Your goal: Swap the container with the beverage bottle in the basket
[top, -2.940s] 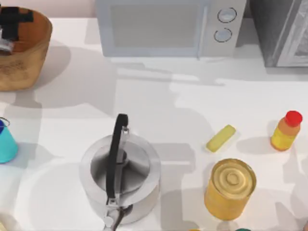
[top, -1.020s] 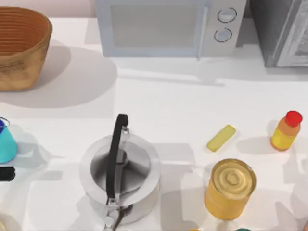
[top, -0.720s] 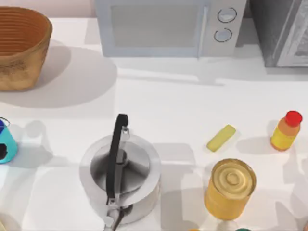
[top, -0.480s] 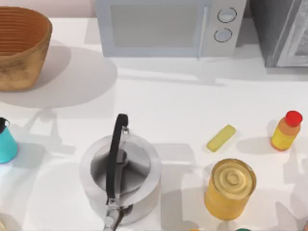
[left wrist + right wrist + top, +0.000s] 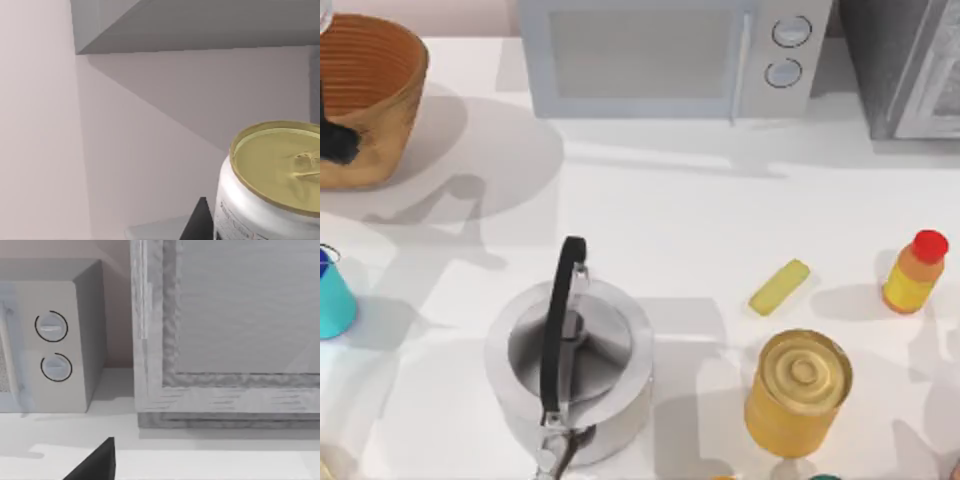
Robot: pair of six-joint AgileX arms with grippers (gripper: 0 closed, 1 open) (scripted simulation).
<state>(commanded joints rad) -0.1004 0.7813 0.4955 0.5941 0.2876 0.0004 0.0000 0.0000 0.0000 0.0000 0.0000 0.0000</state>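
Swung from the container [image 5: 334, 300] up over the basket [image 5: 390, 80], left tool [image 5: 333, 140] clamped on the beverage bottle [image 5: 265, 190]; swap half done, right arm idle.

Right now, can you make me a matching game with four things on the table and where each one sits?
Things:
1. round woven orange-brown basket
2. small teal cup-like container
3. shiny silver kettle with a black handle
4. yellow-orange bottle with a red cap

Places:
A. right edge
B. far left corner
C. near middle
D. left edge, nearer than the basket

Pairs: 1-B, 2-D, 3-C, 4-A
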